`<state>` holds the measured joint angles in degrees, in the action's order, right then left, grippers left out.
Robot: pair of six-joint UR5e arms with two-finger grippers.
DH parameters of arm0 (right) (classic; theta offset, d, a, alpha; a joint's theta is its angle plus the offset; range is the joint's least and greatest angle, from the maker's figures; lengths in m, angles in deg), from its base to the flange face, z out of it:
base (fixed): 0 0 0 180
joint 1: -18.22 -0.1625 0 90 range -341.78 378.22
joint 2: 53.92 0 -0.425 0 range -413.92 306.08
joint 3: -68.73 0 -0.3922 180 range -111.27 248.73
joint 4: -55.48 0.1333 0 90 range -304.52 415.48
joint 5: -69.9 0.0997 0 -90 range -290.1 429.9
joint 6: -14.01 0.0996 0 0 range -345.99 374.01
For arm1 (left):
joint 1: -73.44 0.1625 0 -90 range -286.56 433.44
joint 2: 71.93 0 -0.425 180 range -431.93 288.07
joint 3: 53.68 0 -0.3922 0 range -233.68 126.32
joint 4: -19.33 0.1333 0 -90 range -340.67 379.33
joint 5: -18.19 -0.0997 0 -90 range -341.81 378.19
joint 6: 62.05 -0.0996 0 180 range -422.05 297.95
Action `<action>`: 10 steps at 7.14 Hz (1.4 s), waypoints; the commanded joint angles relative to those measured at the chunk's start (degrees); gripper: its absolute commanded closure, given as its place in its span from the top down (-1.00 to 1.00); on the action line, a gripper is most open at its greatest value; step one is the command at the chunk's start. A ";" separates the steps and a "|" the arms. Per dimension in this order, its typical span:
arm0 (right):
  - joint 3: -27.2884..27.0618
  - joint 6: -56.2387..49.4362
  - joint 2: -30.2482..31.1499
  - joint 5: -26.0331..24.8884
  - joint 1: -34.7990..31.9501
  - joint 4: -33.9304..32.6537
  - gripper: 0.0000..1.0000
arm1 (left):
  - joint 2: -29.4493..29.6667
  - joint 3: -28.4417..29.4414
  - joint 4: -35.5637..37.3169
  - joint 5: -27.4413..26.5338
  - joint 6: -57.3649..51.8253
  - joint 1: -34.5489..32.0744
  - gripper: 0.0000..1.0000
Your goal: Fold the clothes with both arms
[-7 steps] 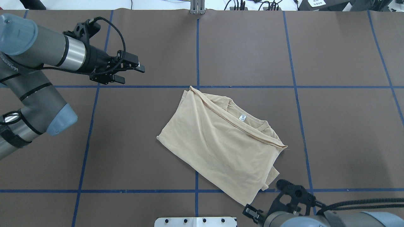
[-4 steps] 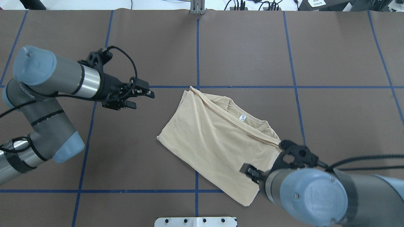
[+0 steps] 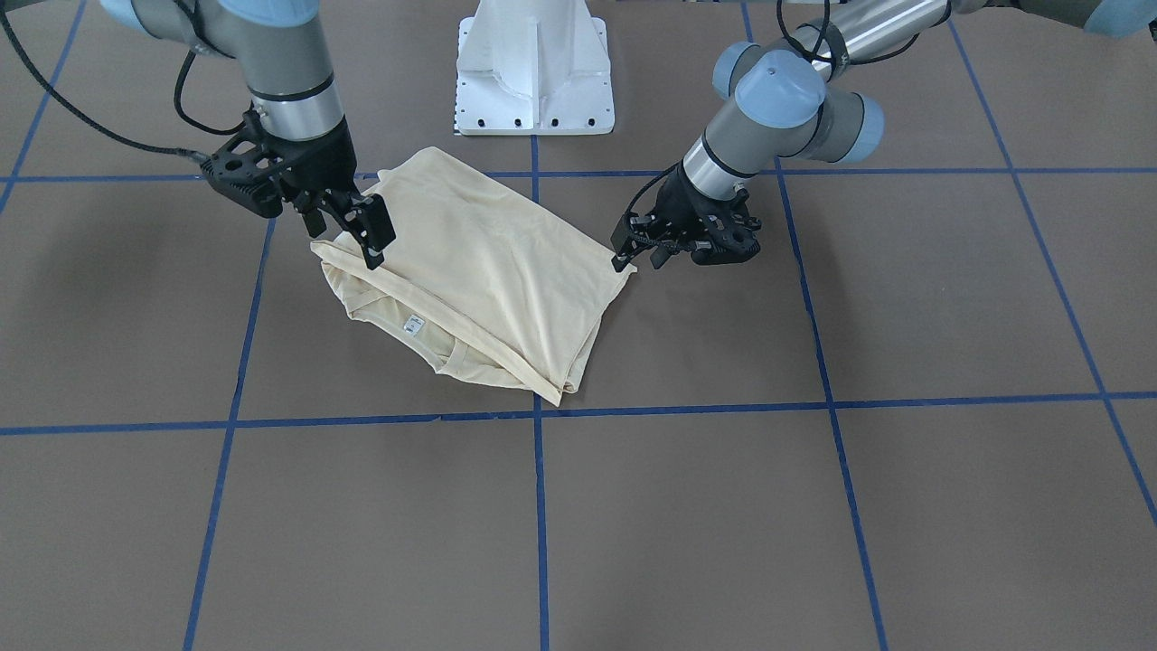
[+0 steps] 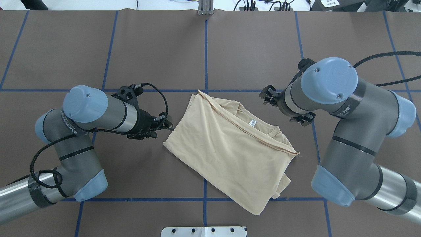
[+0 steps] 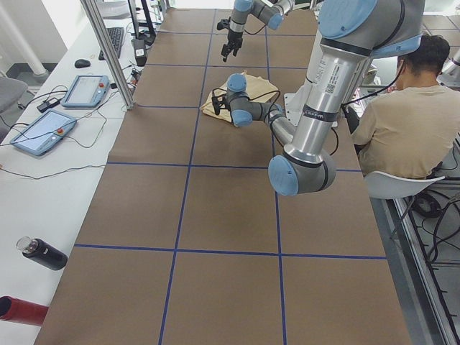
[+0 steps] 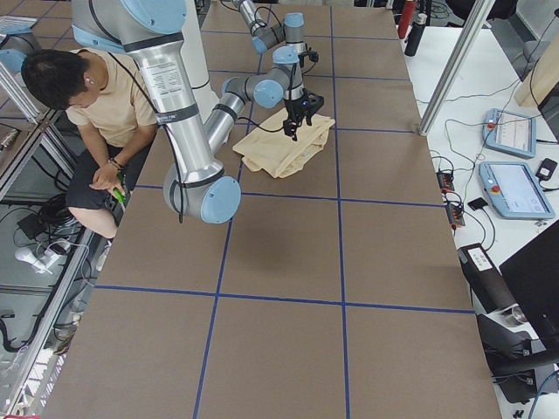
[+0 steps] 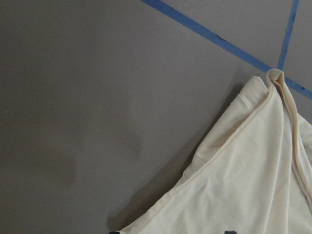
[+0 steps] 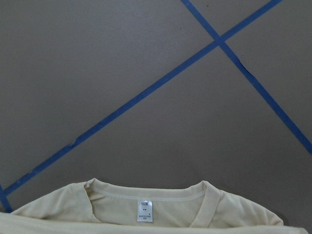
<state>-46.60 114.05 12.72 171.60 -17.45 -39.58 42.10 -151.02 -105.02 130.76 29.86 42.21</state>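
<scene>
Shirt [image 4: 227,148], cream-yellow and folded to a slanted rectangle, lies flat on the brown bench [image 4: 263,49] between my two hands, white neck label [image 4: 252,122] up. My left hand [image 3: 635,259] sits low with its fingers spread, the shirt's side corner right at its tips and the hem running between them. My right hand [image 3: 345,246] points down, fingers spread, over the collar-end corner; I cannot tell whether it touches the cloth.

neck label [image 8: 145,211] text: too small | left gripper [image 7: 171,232] fingertips: seemingly cropped
</scene>
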 commanded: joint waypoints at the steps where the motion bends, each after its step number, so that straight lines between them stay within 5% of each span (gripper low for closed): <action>1: 2.13 -1.07 0.15 1.13 -0.98 2.34 1.00 | 0.83 1.10 0.60 0.09 -1.56 1.86 0.36; 5: 2.39 -1.07 0.24 1.13 -0.89 2.52 1.00 | 1.02 0.41 -0.88 0.27 -4.11 1.70 0.82; 10: 2.57 -1.16 0.42 1.05 -0.72 2.52 1.00 | 1.19 4.07 -1.15 -0.96 -3.14 1.96 0.68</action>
<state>-44.06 112.90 13.12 172.71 -18.21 -37.07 42.92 -148.45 -106.09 129.85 26.70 44.12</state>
